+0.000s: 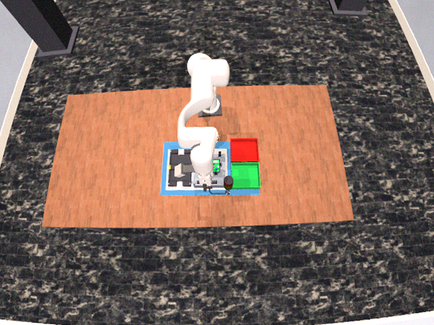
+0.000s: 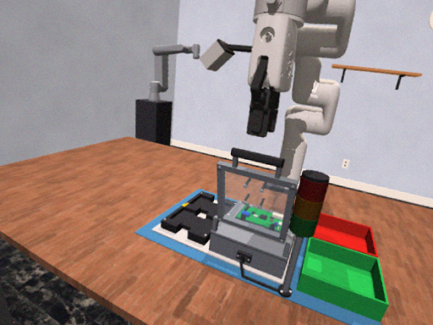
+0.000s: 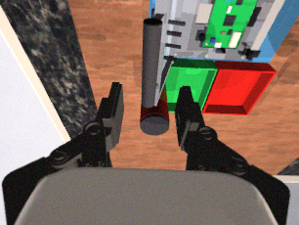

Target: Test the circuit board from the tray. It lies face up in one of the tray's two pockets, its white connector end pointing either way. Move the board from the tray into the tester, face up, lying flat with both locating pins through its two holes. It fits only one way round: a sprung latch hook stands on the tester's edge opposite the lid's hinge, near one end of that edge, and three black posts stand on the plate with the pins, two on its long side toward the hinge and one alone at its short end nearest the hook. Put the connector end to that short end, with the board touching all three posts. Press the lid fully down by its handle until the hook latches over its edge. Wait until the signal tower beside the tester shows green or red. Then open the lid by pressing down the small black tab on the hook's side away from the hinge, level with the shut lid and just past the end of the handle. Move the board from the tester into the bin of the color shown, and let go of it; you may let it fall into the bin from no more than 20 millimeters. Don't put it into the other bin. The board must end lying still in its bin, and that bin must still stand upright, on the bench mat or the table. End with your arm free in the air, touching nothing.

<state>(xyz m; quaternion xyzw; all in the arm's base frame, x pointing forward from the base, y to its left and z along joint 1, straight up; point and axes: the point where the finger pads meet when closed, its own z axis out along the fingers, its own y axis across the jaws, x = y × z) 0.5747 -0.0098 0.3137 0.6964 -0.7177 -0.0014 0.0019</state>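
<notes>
The green circuit board point(image 2: 260, 217) lies face up on the plate of the grey tester point(image 2: 250, 244); it also shows in the wrist view point(image 3: 230, 22) and the overhead view point(image 1: 216, 166). The clear lid stands upright and open, with its black handle point(image 2: 257, 157) on top. My gripper point(image 2: 259, 132) hangs a little above the handle, open and empty. In the wrist view the handle point(image 3: 151, 59) runs between my fingers. The signal tower point(image 2: 309, 204) stands beside the tester with no lamp lit; its cap point(image 3: 155, 122) lies just past the handle's end.
The black tray point(image 2: 192, 218) sits left of the tester on the blue mat, both pockets empty. The red bin point(image 2: 345, 234) and the green bin point(image 2: 343, 278) stand right of the tower. A cable runs from the tester's front to the tower base.
</notes>
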